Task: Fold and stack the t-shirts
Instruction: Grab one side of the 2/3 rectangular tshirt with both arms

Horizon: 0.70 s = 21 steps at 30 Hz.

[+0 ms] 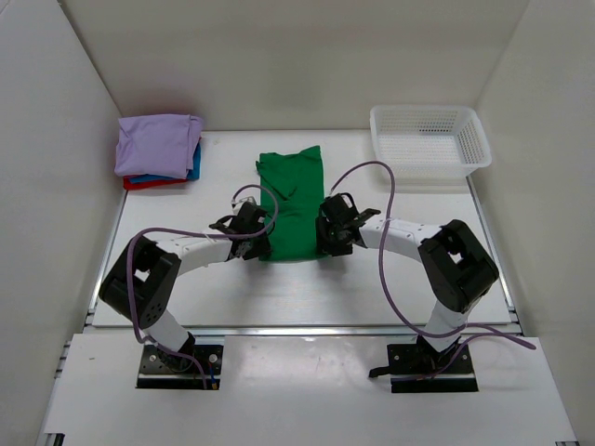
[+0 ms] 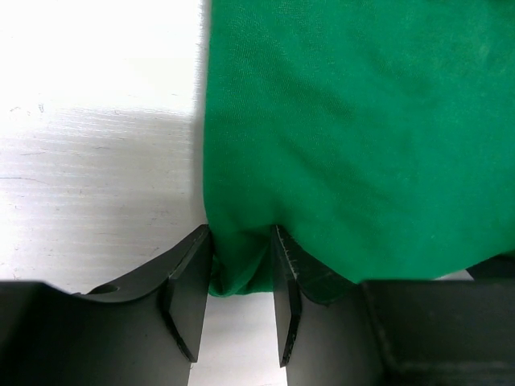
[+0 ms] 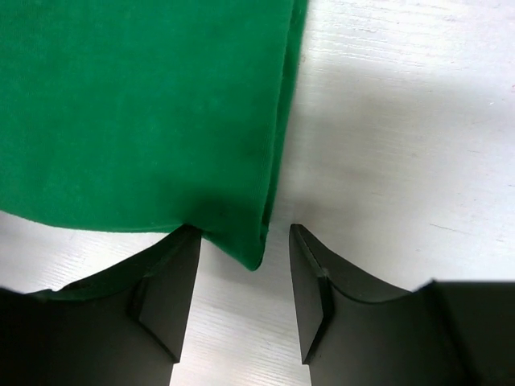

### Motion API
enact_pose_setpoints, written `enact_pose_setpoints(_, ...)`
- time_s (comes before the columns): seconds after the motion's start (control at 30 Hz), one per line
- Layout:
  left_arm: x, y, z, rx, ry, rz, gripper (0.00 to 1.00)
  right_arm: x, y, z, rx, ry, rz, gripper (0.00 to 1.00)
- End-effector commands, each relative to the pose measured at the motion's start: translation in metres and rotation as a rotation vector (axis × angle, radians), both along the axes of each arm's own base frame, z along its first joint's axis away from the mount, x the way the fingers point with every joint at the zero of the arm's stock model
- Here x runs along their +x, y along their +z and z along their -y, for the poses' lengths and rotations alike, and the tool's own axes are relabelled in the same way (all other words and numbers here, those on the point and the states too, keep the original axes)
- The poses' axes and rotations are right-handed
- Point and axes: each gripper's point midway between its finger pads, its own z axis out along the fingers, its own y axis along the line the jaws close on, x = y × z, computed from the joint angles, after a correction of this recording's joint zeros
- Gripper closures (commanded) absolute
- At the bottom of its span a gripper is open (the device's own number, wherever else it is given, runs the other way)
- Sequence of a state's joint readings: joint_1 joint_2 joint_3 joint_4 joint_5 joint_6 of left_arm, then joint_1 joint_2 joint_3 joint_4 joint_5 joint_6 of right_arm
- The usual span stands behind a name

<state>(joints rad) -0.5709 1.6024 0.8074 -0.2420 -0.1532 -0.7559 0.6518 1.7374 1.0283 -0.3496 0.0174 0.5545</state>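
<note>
Left jaws: closing on the near left corner of the bright green soft cloth t-shirt (image 2: 346, 137). The cloth is loose between both black fingers (image 2: 189, 289). The jaws sit at the very corner, probably so the hem can be lifted without dragging the rest.
Right jaws: apart, straddling the near right corner. One finger (image 3: 169, 289) touches the cloth edge. The other (image 3: 310, 289) stands clear of it with bare surface showing between, so nothing is gripped here yet.
Why both corners: holding the two ends of one hem lets that edge rise level. By my reading, this is the grab before the near end is folded over toward the far end.
Arms: the left arm (image 1: 177, 255) and right arm (image 1: 409, 237) reach inward from either side, with their wrists just beside the near end of the shirt.
Green t-shirt: it lies flat in the middle of the pale bench (image 1: 186, 293), already narrowed into a long strip running away from the arms. Its far end is a little rumpled.
Stack: a lavender folded t-shirt (image 1: 158, 144) sits on a blue one (image 1: 197, 163) and a red one (image 1: 149, 184) at the far left of the bench, well apart from the green one. This is likely where the green one will go.
Basket: a white plastic mesh basket (image 1: 428, 139) stands at the far right, out of the way.
Risk: lifting with only the left corner held would bring the hem up skewed.
</note>
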Motion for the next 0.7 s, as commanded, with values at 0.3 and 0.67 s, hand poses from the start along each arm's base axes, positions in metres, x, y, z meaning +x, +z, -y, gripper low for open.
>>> enact_pose_setpoints(0.3, -0.041, -0.034, -0.02, 0.078, -0.03, -0.139, 0.69, 0.0, -0.025, 0.013, -0.057, -0.017, -0.04, 0.94)
enact_pose_setpoints(0.67, -0.049, -0.028, -0.018, 0.077, -0.066, -0.146, 1.0, -0.017, -0.02, 0.008, -0.036, 0.037, -0.038, 0.99)
